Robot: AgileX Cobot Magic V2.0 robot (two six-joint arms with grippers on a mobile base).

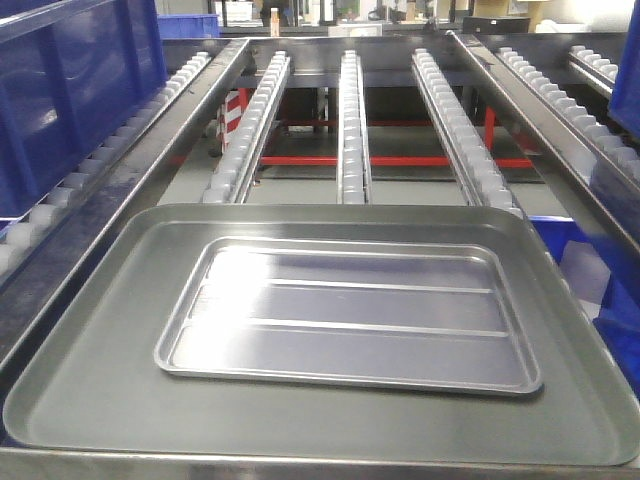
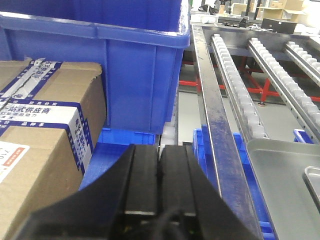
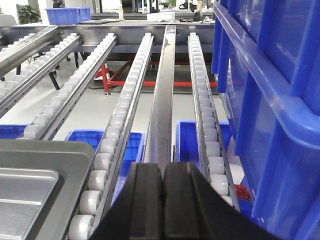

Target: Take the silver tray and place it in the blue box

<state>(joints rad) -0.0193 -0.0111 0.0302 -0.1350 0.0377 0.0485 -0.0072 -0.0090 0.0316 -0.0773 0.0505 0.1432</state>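
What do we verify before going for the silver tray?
1. Shiny, ridged rectangular silver metal tray lies flat and bare inside the larger dull grey metal tray: ok.
2. Nothing covers the silver tray's rim: ok.
3. Left end effector open for a grasp: not ok, it is shut.
4. Right end effector open for a grasp: not ok, it is shut.
5. Large deep blue plastic box has room inside: cannot tell, its floor is hidden.

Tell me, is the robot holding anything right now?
Nothing. The left gripper and right gripper are both shut and empty; the silver tray lies untouched in the bigger grey tray.
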